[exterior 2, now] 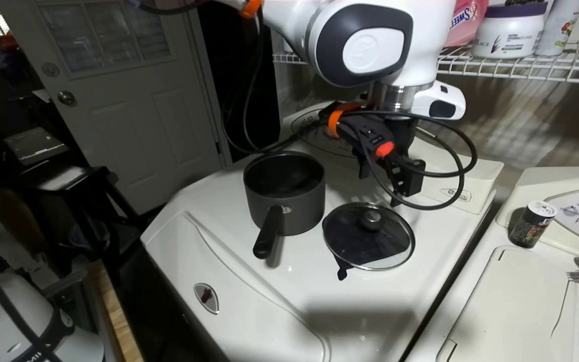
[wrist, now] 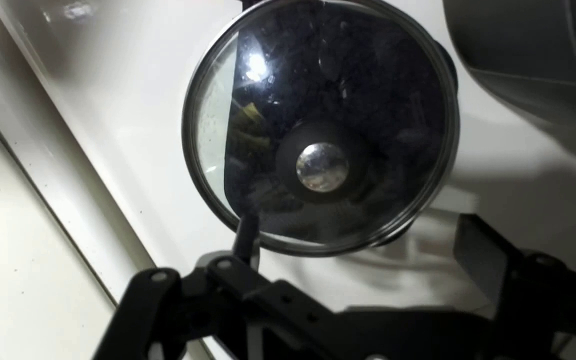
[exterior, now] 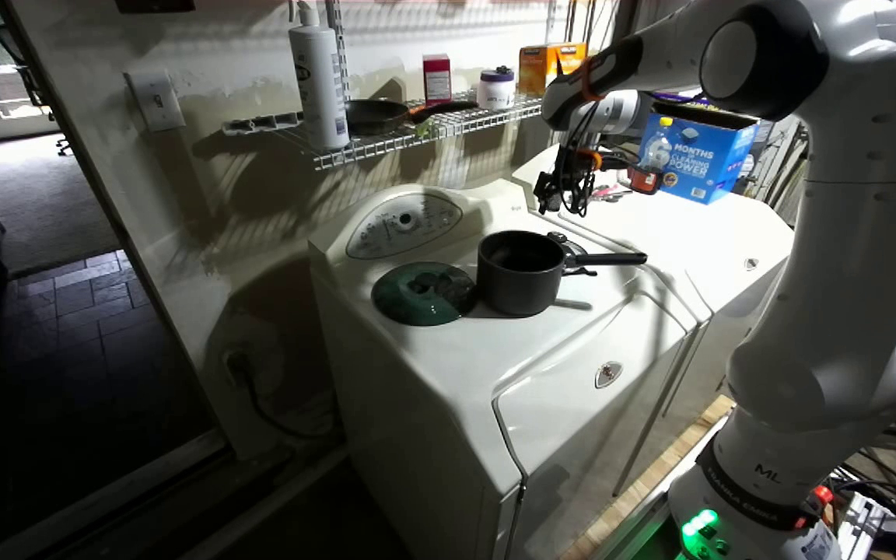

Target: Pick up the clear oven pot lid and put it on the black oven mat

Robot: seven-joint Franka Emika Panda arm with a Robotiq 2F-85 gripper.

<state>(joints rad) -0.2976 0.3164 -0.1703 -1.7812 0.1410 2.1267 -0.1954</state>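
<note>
Right of the pot [exterior 2: 284, 201], the gripper [wrist: 356, 221] gapes, empty; I'd centre it over the clear lid [exterior 2: 365, 241], straddling the knob [wrist: 322, 167].

I'd call this a home laundry room: the desk [exterior: 448, 365] is a white appliance with a dial panel [exterior: 405, 222], a second appliance [exterior 2: 510, 306] to its right is marked "Fabrics", and a "Cleaning Power" box [exterior: 705, 159] stands at far right.

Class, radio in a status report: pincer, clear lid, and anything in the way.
Pincer open, holding nothing. Clear lid ungripped, knob facing up. Dark pot close beside it, might hamper a move that way.
</note>
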